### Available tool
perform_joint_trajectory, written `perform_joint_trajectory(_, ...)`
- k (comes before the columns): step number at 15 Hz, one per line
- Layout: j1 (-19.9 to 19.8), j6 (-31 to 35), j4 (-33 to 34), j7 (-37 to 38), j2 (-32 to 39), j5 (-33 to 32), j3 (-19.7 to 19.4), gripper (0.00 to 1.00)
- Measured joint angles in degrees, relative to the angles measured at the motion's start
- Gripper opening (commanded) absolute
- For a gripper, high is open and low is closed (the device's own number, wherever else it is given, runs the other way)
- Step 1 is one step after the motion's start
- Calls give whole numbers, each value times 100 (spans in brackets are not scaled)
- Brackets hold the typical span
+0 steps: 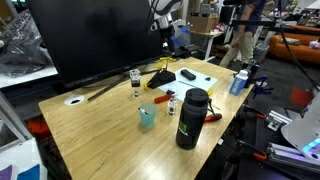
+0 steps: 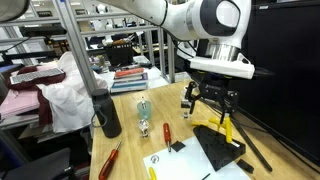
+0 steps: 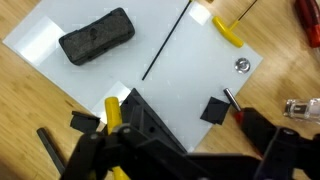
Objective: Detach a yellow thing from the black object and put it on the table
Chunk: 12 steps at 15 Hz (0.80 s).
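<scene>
The black object [image 3: 150, 122], a low wedge, lies at the edge of a white sheet [image 3: 180, 75] on the table [image 3: 30, 110]. A yellow thing [image 3: 114, 110] is stuck on its left side. Another yellow piece [image 3: 228, 30] lies loose at the sheet's edge. My gripper [image 3: 170, 140] is open and empty, its fingers spread either side of the wedge and above it. In both exterior views the gripper [image 2: 211, 104] [image 1: 165, 30] hangs over the black object [image 2: 220, 146] [image 1: 160, 76], with a yellow thing [image 2: 225, 125] standing up on it.
A dark sponge-like block [image 3: 97, 37] lies on the sheet. A big black monitor [image 1: 95, 35] stands behind. A teal cup [image 1: 147, 117], a tall black bottle [image 1: 191, 118], small glass vials [image 2: 143, 110] and red tools [image 2: 166, 132] stand on the table.
</scene>
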Motion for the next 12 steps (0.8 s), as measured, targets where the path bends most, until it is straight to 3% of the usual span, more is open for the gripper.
perform_joint_trajectory(12, -265, 187, 1255, -15, 830, 299, 38, 100)
